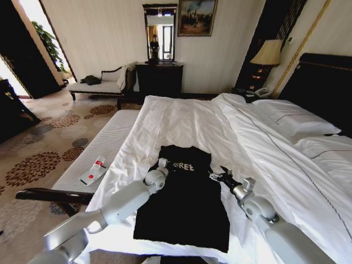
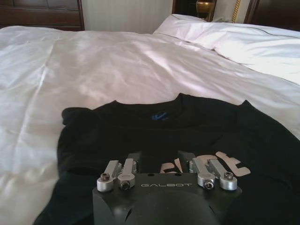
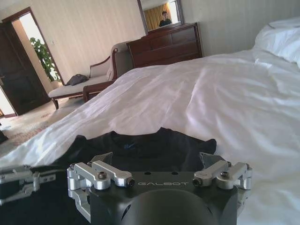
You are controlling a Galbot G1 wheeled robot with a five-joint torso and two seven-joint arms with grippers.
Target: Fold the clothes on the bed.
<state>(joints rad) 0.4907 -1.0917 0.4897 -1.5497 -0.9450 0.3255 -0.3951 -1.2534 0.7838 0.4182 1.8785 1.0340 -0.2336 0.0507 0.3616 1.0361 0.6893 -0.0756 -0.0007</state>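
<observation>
Both grippers sit low over the black T-shirt [image 1: 184, 198], which lies flat on the bed [image 1: 181, 124] near its foot, collar toward the dresser [image 1: 159, 78]. Left gripper [image 1: 163, 163] hovers at the shirt's left chest edge beside the white lettering [image 1: 183, 166], fingers spread, holding nothing. Right gripper [image 1: 215, 175] hovers at the right sleeve edge, jaws likewise apart and empty.

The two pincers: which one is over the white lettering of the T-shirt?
The left pincer: it sits over the black T-shirt beside the white lettering. The right pincer is at the shirt's other edge, by the white duvet.
</observation>
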